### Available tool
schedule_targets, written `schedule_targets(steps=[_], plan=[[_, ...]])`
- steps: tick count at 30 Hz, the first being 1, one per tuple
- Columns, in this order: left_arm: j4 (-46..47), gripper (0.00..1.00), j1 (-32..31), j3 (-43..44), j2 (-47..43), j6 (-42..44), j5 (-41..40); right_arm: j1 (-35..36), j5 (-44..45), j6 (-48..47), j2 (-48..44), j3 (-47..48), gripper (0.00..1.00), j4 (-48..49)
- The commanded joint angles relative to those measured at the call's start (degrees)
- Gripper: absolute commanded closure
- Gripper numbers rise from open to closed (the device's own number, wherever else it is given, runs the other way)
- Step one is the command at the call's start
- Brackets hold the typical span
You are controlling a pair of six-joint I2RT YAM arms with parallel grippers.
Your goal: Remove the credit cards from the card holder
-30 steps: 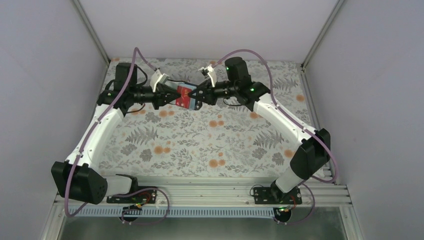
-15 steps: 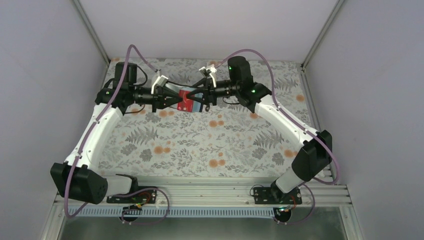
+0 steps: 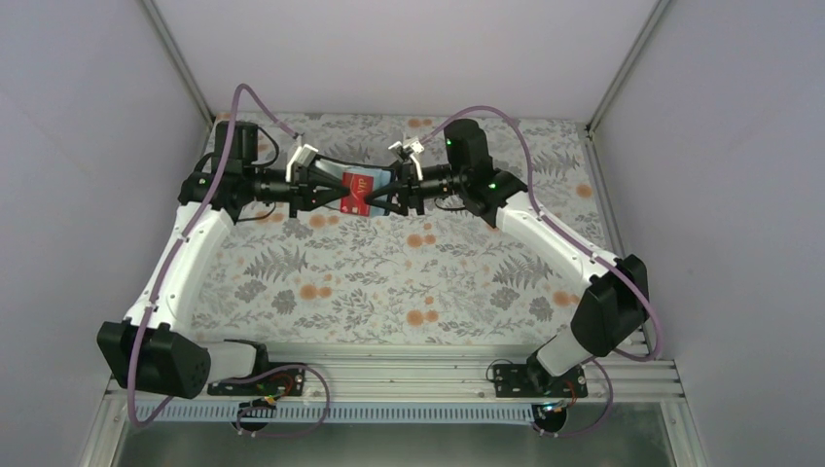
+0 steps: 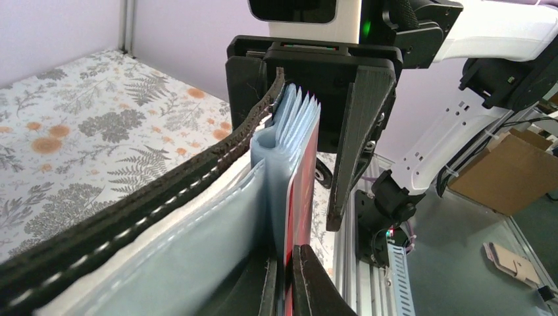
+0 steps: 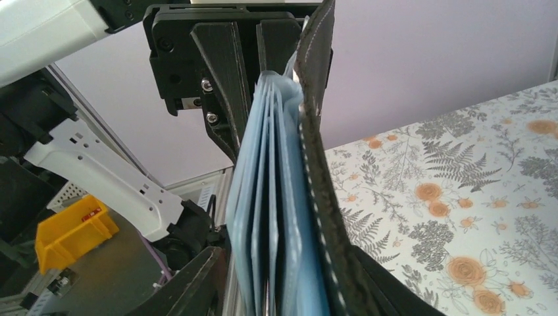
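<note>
The card holder [image 3: 365, 200] hangs in the air over the far middle of the table, held at one end. In the left wrist view its black stitched cover [image 4: 151, 210] and blue-grey sleeves [image 4: 289, 125] stand on edge. The red card [image 3: 358, 182] lies along the outer sleeve [image 4: 309, 171]. My left gripper [image 3: 340, 190] is shut on the red card's edge [image 4: 286, 289]. My right gripper [image 3: 385, 193] is partly open around the holder's cover and sleeves [image 5: 283, 270]. The teal-green and blue cards are hidden.
The floral table mat [image 3: 389, 282] lies below the raised holder. Grey walls close in the back and both sides. A metal rail [image 3: 409, 370] with the arm bases runs along the near edge.
Both wrists have rolled and the held holder has turned, showing more of the red card from above. Both arms have shifted slightly. The right gripper has opened; the left grip is unchanged.
</note>
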Motion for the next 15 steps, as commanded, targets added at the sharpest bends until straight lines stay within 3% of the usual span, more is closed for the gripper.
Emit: schedule_targets(steps=[1, 6, 8, 10, 11, 15], plan=[[0.3, 0.98, 0.6, 1.2, -1.4, 1.4, 2.8, 0.4, -2.0, -0.8, -1.5, -0.7, 0.60, 2.2], [0.6, 0.98, 0.8, 0.5, -1.5, 1.4, 2.7, 0.4, -2.3, -1.1, -1.5, -0.5, 0.95, 2.3], [0.5, 0.96, 0.8, 0.4, -1.5, 1.5, 2.7, 0.3, -2.1, -1.7, -1.8, -0.5, 0.96, 1.9], [0.2, 0.78, 1.1, 0.6, -1.6, 1.9, 2.1, 0.1, -1.9, -2.2, -2.3, -0.5, 0.96, 1.6], [-0.1, 0.75, 1.2, 0.7, -1.5, 2.4, 1.9, -0.1, -2.0, -2.6, -2.5, -0.4, 0.96, 1.3], [-0.8, 0.82, 1.6, 0.5, -1.9, 3.4, 1.8, -0.3, -2.9, -3.8, -3.4, 0.1, 0.96, -0.2]])
